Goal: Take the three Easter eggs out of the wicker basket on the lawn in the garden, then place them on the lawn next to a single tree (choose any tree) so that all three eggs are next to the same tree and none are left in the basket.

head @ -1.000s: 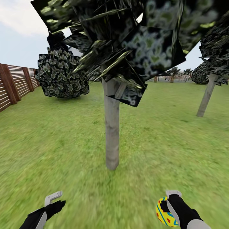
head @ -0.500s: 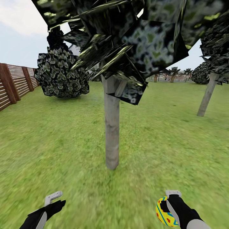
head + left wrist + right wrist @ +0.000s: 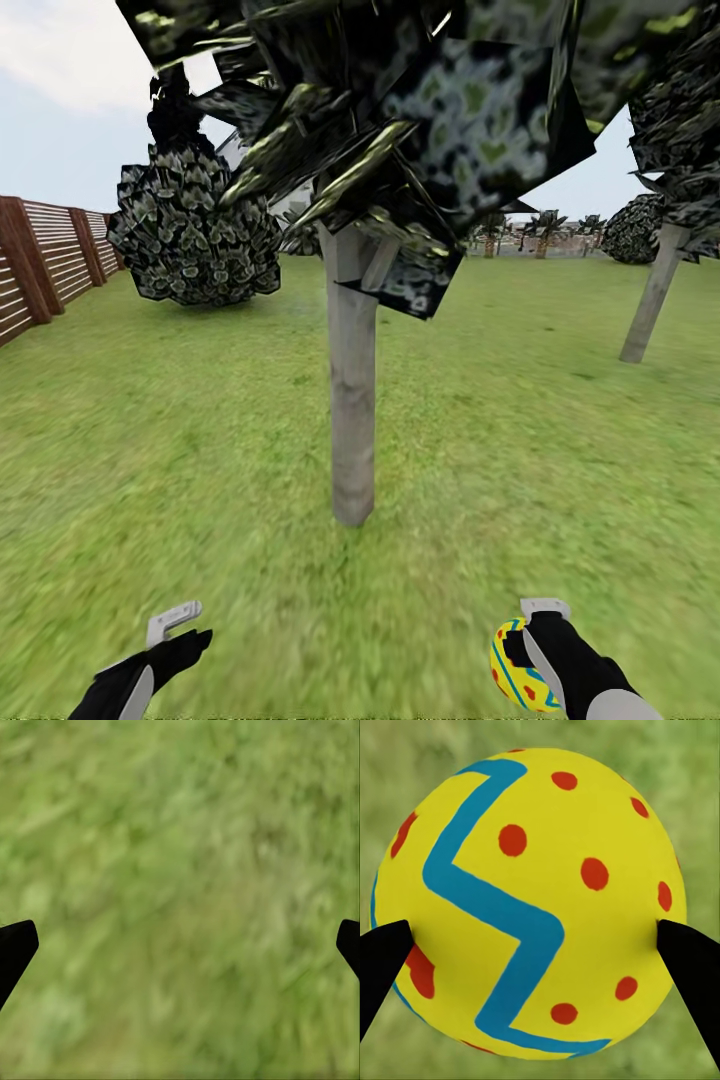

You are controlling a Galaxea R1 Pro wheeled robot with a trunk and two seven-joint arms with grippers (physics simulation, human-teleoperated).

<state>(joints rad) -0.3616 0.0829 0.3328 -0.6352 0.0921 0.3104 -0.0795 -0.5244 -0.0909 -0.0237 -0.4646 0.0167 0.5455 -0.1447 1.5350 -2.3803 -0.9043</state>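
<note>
One Easter egg (image 3: 520, 670), yellow with a blue zigzag and red dots, is held in my right gripper (image 3: 528, 655) at the lower right of the head view. In the right wrist view the egg (image 3: 529, 904) sits between both black fingertips (image 3: 382, 956) over grass. My left gripper (image 3: 170, 632) hangs at the lower left, open, with bare lawn (image 3: 180, 885) between its fingers. The tree (image 3: 352, 400), with a straight grey trunk and dark blocky crown, stands on the lawn (image 3: 200, 450) just ahead, slightly left of centre. The wicker basket is out of view.
A brown slat fence (image 3: 45, 265) runs along the left. A dark round bush (image 3: 195, 235) stands behind left of the tree. Another grey-trunked tree (image 3: 650, 300) leans at the far right. Open grass lies all around the near trunk.
The whole head view has shifted a little: the tree trunk's base sits slightly higher and the crown has shifted up. Both grippers hold the same pose, the egg still gripped.
</note>
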